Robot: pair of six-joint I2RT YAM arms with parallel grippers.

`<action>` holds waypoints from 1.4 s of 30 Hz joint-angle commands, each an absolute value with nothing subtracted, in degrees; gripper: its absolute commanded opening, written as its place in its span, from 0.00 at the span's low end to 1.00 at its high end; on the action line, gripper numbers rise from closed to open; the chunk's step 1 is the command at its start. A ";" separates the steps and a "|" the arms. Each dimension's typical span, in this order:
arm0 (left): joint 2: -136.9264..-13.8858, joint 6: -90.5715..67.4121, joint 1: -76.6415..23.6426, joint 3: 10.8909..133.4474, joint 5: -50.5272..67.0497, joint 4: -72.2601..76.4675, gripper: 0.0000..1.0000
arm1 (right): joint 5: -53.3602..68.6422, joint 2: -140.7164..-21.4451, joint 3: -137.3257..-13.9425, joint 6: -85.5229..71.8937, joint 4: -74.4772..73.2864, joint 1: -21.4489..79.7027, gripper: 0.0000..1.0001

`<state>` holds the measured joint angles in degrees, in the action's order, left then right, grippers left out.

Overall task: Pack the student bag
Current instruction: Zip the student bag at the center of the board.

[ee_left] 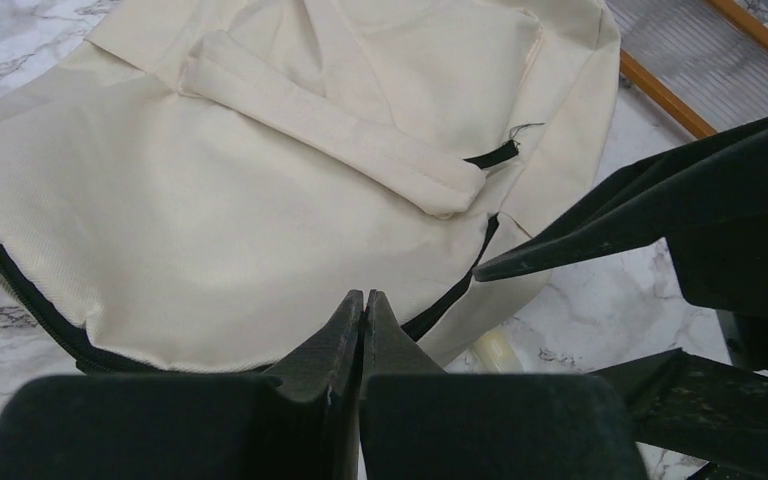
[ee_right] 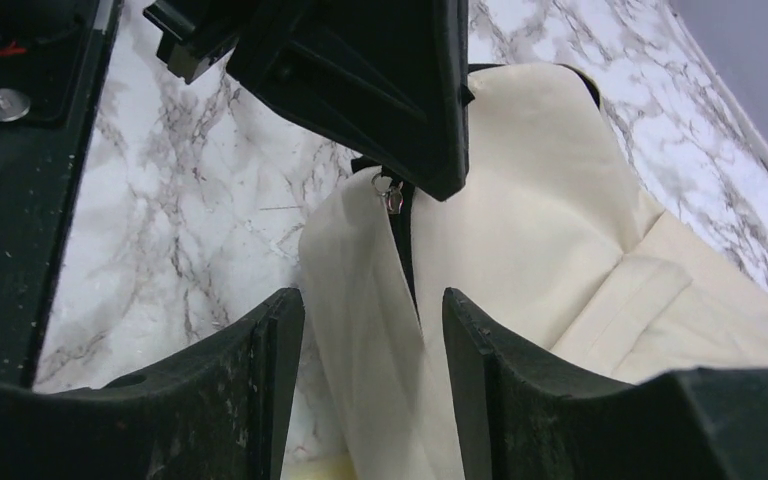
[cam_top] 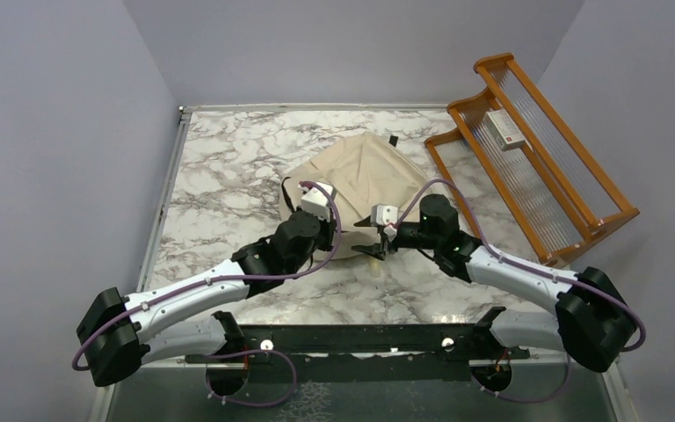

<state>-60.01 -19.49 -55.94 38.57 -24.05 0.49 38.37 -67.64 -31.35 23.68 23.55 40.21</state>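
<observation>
Bag (cam_top: 365,171) is a big cream fabric thing slumped in a soft mound on the marble table (cam_top: 228,176), a bit right of the middle and toward the back. It has a black zipper (ee_left: 20,290) running along its near edge, and a padded cream strap (ee_left: 330,130) lies across the top. There's a little metal zipper pull (ee_right: 392,195) at the near corner. Both arms reach in low from the front and meet at that near edge: the left arm (cam_top: 193,290) angles in from the left, the right arm (cam_top: 510,268) from the right. Left fingers (ee_left: 335,330) are pressed tight together right at the zipper line, and I honestly can't tell if they're pinching anything. Right fingers (ee_right: 270,370) are spread apart with a fold of the bag's edge sitting between them, not clamped.
</observation>
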 commanded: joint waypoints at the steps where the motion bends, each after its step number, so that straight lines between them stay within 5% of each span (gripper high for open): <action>1: -58.59 -20.06 -55.63 38.47 -21.89 1.97 0.00 | 40.82 -72.55 -35.84 34.00 24.38 42.22 0.56; 9: -60.18 -17.43 -55.55 44.43 -19.73 1.16 0.00 | 37.69 -78.19 -37.26 35.13 26.44 43.07 0.45; 20: -64.00 -16.31 -48.82 47.88 -16.16 0.40 0.00 | 33.83 -75.30 -36.49 29.56 27.18 43.07 0.01; 42: -59.70 -14.02 -29.52 42.52 -15.35 -2.75 0.00 | 33.63 -65.86 -34.82 29.56 12.89 43.07 0.01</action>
